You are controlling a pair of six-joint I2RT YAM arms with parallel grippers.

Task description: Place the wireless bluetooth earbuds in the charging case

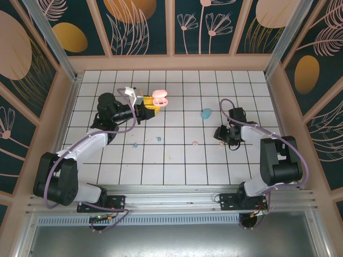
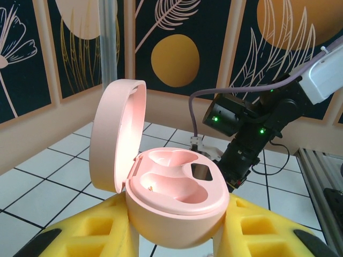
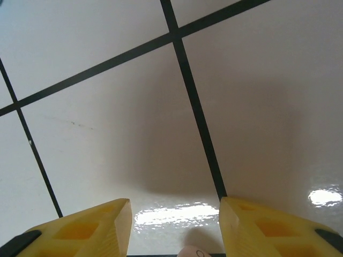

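**1. Earbuds, four, loose.** All are lying on the tiles on my side of the pink case [image 1: 159, 98] and well apart from it. The left teal earbud [image 1: 135, 145] is nearer me and a little left of the case. The middle teal earbud [image 1: 158, 140] is straight toward me from it. The pink earbuds are nearer me and to its right.

**2. Right gripper [image 1: 222, 134].** I am keeping it open, low over bare tile, well right of the case. Its fingers [image 3: 91, 230] are standing apart with nothing between them.

**3. Teal case [image 1: 206, 113].** It is resting on the tiles right of the pink case and looks closed.

**4. Left gripper [image 2: 174, 206].** I am clamping the pink case with it. The lid [image 2: 115, 134] is swung open and both sockets [image 2: 171, 184] are sitting empty.

**5. Progress, as I am judging it.** The case is opened and presented, but no earbud is seated yet. Every pickup and insertion is left to do.

**6. Unclear.**
- A pale scrap [image 3: 190, 251] is being cut off by the bottom edge of the right wrist view. It may be a pink earbud, but I cannot tell.
- My left fingers are covering the case's lower body.
- A dark square [image 2: 202, 172] beside the two sockets is not making itself out.
- From above, the earbuds are too small to tell which way they are lying.
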